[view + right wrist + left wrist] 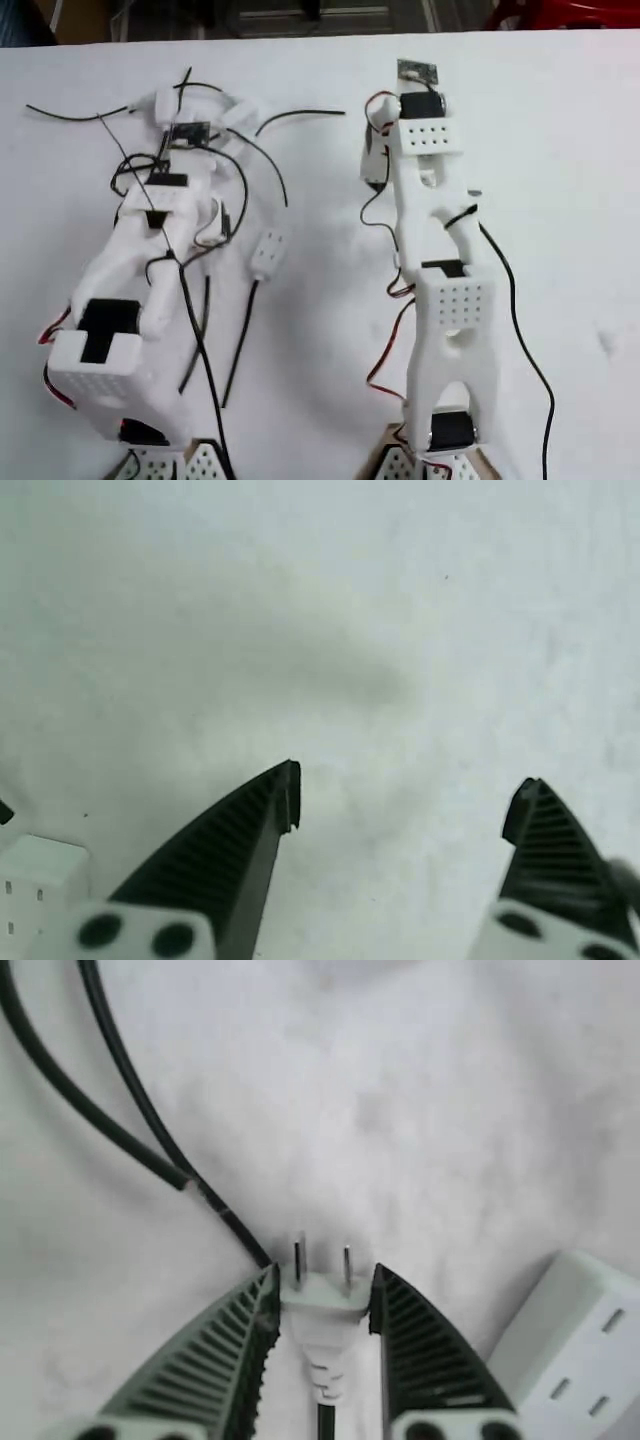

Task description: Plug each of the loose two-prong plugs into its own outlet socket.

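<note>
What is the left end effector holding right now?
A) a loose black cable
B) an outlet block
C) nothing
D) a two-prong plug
D: the left end effector clamps the plug by its white body, with both prongs sticking out bare.

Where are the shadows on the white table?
Right wrist view: a soft grey shadow lies on the table beyond the open right gripper. Left wrist view: a faint one beyond the plug. High view: even light, hardly any shadows.
</note>
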Action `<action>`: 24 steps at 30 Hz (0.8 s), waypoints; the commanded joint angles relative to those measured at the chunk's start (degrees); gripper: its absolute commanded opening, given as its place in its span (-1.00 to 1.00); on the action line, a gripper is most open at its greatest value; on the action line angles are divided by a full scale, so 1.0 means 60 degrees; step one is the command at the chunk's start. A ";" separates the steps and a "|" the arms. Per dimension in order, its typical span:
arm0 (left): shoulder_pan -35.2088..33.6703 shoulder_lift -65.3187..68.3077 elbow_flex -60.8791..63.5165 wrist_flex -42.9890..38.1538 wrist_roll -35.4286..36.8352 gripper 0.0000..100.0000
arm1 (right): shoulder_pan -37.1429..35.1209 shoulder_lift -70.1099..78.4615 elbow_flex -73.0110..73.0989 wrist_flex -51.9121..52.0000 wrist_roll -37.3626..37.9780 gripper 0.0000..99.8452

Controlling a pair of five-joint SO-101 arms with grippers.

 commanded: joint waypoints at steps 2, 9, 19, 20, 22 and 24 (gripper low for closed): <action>0.0095 -0.0462 -0.0044 0.0337 -0.0132 -0.89 | 0.0037 0.0022 -0.0132 -0.0242 0.0044 -0.35; 0.0066 -0.0403 0.0000 0.1158 0.0190 -0.53 | 0.0037 0.0037 -0.0132 -0.0242 0.0044 -0.35; 0.0139 -0.0432 0.0000 0.1187 0.0161 -0.69 | 0.0051 0.0037 -0.0132 -0.0242 0.0044 -0.35; 0.0139 -0.0418 0.0000 0.1187 0.0161 -0.69 | 0.0051 0.0037 -0.0132 -0.0242 0.0044 -0.35; 0.0139 -0.0403 0.0015 0.1201 0.0161 -0.71 | 0.0051 0.0037 -0.0132 -0.0242 0.0044 -0.35; 0.0183 -0.0403 0.0015 0.1187 0.0132 -0.81 | 0.0051 0.0037 -0.0132 -0.0242 0.0044 -0.35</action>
